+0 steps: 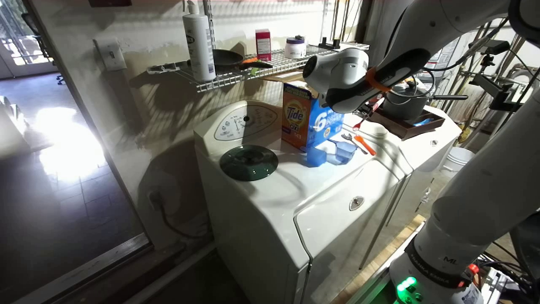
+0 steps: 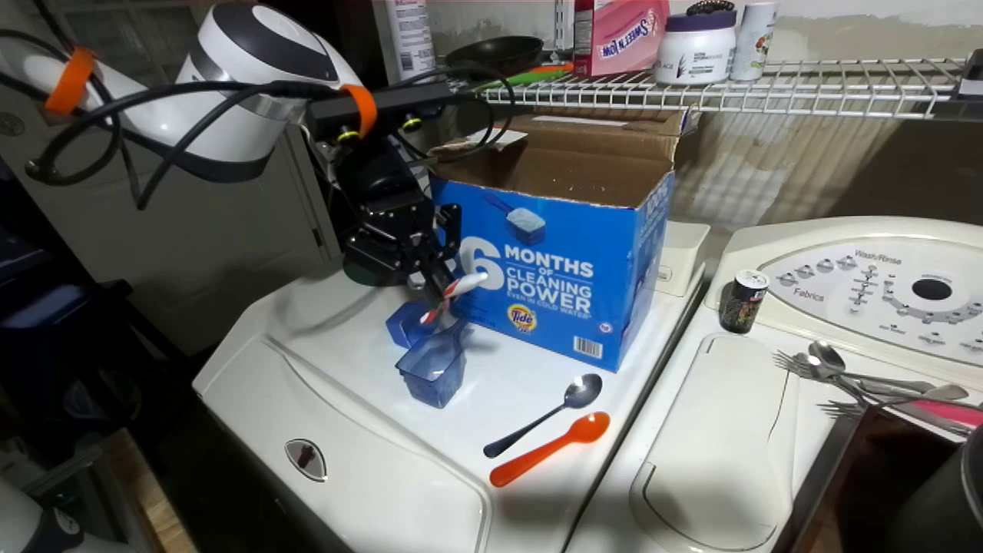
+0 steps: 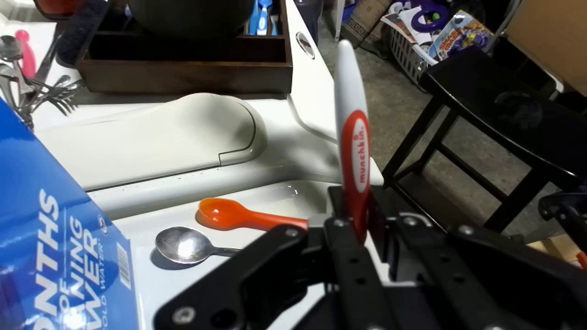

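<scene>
Nearest in the wrist view, your jaws pinch the red-and-white munchkin utensil [image 3: 357, 146]; it hangs tilted above the worktop [image 2: 507, 380], near the blue scoop [image 2: 430, 384]; firm pressure and slow, small movements should spare the detergent box [image 2: 553, 261] a knock.

black pincer [image 1: 366, 113]: clasping a slim red-and-white utensil [image 1: 357, 126]
orange-and-blue cardboard detergent box [image 1: 307, 122]: upright on the white counter [image 1: 274, 195]
round, glossy dark-green disc [image 1: 231, 165]: lying near the box

Box [image 2: 561, 261] blocks hand [image 3: 357, 206] wallward; clear above lying spoons [image 2: 545, 455].
</scene>
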Available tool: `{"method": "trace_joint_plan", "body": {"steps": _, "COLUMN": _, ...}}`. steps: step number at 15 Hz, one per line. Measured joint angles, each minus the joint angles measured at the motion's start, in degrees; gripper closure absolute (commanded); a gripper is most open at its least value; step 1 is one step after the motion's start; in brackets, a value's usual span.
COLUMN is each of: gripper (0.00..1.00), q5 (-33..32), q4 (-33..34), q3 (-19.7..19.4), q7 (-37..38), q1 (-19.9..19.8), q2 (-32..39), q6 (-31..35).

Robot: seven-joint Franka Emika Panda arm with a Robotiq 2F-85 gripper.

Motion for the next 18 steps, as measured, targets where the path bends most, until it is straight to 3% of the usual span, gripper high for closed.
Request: {"method": "trace_joint_plan", "body": {"steps": 18, "gripper": 0.96, "q5": -2.7, "q4": 6.2, "q3": 3.2, "q7": 0.8, "q1": 2.5, "q2": 7.1, "q6": -12.1}}
